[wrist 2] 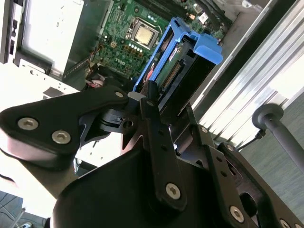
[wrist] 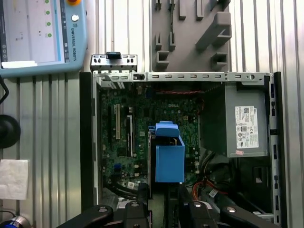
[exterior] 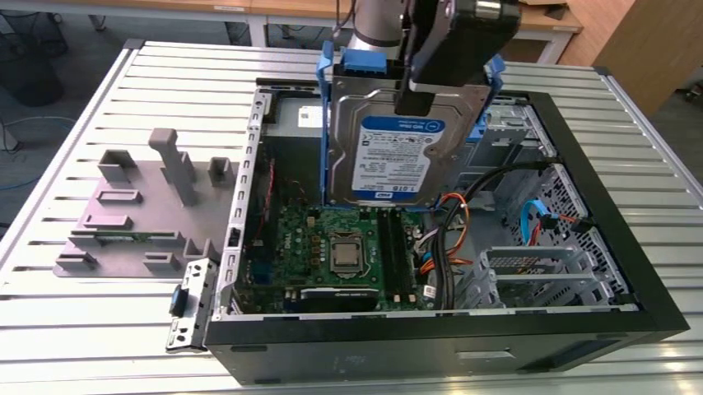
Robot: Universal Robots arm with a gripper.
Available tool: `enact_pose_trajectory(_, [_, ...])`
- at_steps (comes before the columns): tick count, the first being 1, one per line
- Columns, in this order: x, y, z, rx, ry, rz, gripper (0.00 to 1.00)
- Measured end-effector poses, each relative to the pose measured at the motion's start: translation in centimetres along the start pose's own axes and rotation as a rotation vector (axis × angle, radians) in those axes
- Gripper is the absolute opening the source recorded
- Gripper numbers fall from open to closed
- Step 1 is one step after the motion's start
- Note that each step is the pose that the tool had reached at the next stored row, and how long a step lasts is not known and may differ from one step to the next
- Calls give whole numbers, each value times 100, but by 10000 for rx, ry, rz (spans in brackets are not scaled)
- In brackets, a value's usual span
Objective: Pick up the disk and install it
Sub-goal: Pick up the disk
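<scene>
Now I see the gripper (exterior: 413,99) clenched on the disk (exterior: 404,160), held upright above the open computer case (exterior: 439,350) — the exterior view gives me its label. The first wrist view gives its blue carrier (wrist: 169,159) edge-on over the motherboard (wrist: 123,128) — the grey power supply (wrist: 240,123) lies beside

Blue-railed disk (exterior: 401,156) upright, aloft

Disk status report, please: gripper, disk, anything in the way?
Gripper shut on the disk. Disk upright, held above the motherboard in the open case. Not installed. Cables bunched nearby.
</scene>
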State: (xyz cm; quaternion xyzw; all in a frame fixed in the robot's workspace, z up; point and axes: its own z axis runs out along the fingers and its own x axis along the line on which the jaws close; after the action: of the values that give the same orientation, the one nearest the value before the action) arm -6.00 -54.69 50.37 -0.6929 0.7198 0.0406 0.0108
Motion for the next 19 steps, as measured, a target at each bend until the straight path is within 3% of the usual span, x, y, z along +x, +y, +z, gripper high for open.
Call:
enact_pose_trajectory(6, [-7,-126,9,1,-3,0,35])
enact_pose_trajectory(19, [-11,-163,14,0,0,0,35])
